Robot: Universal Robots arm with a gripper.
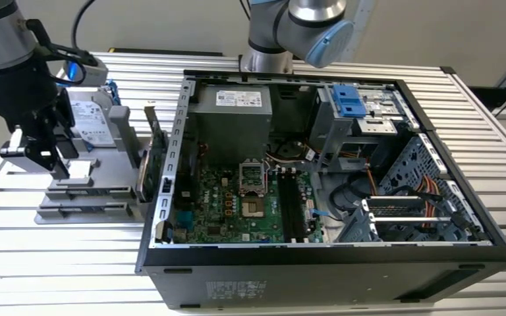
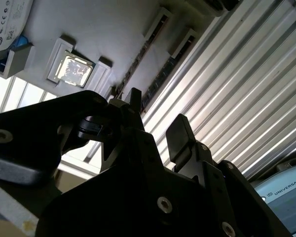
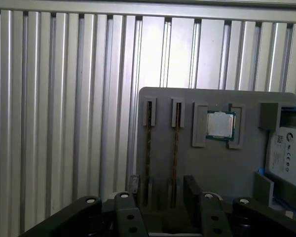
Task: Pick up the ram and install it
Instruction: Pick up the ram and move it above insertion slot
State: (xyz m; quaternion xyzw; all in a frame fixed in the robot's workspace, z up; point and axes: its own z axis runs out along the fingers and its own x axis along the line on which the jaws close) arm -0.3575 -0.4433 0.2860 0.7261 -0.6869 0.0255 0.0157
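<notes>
- Looking down past the jaws in the first wrist view, we find the ram [image 3: 149,148] standing on edge in a slot of the gray fixture plate [image 3: 212,168]. A 2nd stick [image 3: 176,148] like it stands in the next slot, on the side toward the plate's processor chip [image 3: 220,124].
- We judge the ram light, thin and stiff, yet fragile. It is best gripped across its 2 flat faces near the middle of the exposed upper edge, clear of the contact edge seated in the plate. It should also be drawn straight out, so that it neither bends nor binds.
- The gripper [image 3: 162,190] hangs above the plate's slotted end with its jaws spread apart and nothing between them. The fingers [image 3: 190,190] touch neither stick as far as we can see, and both slots run toward the gap.
- In the second wrist view the gripper [image 2: 155,121] shows the same parted, empty gap above the plate [image 2: 103,34]. We cannot tell which of the 2 sticks it is lined up on.
- Past the chip, at the plate's other end, lies a hard drive [image 3: 286,148].
- In the exterior view the gripper [image 1: 47,155] is over the plate [image 1: 86,197], and the open computer case [image 1: 323,253] stands just beside the plate. The black slots [image 1: 290,207] on the case's motherboard [image 1: 226,210] look unfilled, so we judge the ram not yet installed.
</notes>
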